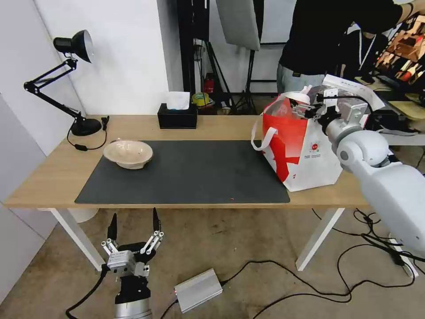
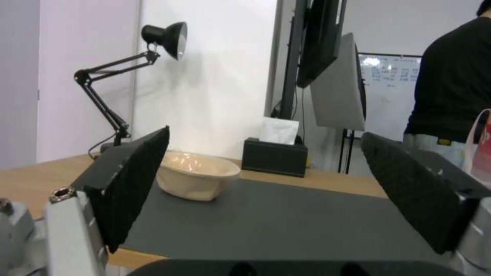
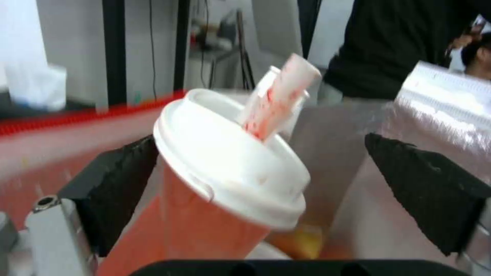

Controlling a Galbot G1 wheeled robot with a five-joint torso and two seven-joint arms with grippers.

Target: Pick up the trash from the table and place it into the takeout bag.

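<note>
The takeout bag (image 1: 305,155), white and red, stands on the right end of the table (image 1: 53,177). My right gripper (image 1: 310,108) hovers over its open mouth. In the right wrist view this gripper (image 3: 261,142) is open, and the red drink cup with white lid (image 3: 225,168) leans tilted between the spread fingers, inside the foil lining (image 3: 445,103). A shallow beige bowl (image 1: 128,153) rests on the left corner of the dark mat (image 1: 190,177). My left gripper (image 1: 134,215) is open, low in front of the table's edge, facing the bowl (image 2: 197,174).
A black tissue box (image 1: 177,117) sits at the table's back edge and a black desk lamp (image 1: 66,79) at the back left. A person stands right behind the bag. A silver box (image 1: 198,290) and cables lie on the floor.
</note>
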